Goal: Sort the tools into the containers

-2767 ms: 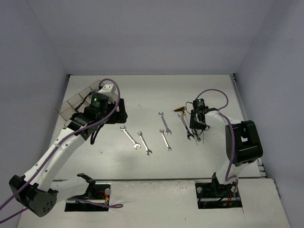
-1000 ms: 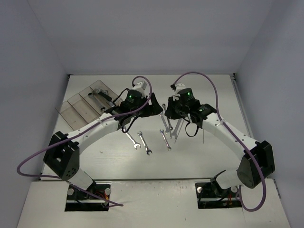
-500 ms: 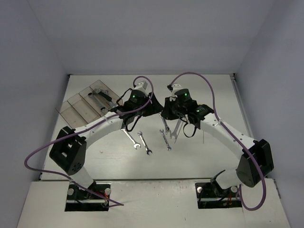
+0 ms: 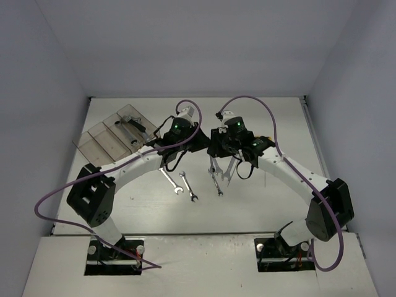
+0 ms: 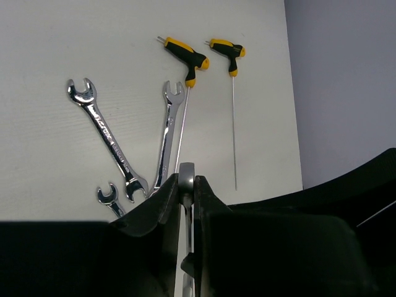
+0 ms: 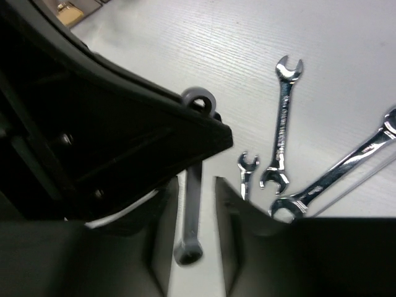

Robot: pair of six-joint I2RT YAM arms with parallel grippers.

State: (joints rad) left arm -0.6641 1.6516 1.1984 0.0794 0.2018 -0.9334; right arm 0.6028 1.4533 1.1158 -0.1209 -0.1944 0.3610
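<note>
A grey wrench (image 5: 186, 170) hangs in mid-air between both grippers. My left gripper (image 5: 187, 179) is shut on its ring end. My right gripper (image 6: 197, 185) is open around the shaft of the same wrench (image 6: 193, 204), with a gap on the right side. In the top view the left gripper (image 4: 201, 141) and right gripper (image 4: 213, 145) meet above the table's middle. The containers (image 4: 105, 139) lie at the back left, and one bin holds a wrench (image 4: 131, 125).
Several loose wrenches lie on the table under the grippers, among them a long one (image 5: 108, 139), another (image 5: 166, 139) and a short one (image 4: 188, 186). Two hex keys with yellow-black T-handles (image 5: 185, 59) (image 5: 228, 52) lie beyond them.
My left gripper has shut on the wrench's ring end. My right gripper's jaws have parted from the shaft. Both arms have drawn slightly closer together.
</note>
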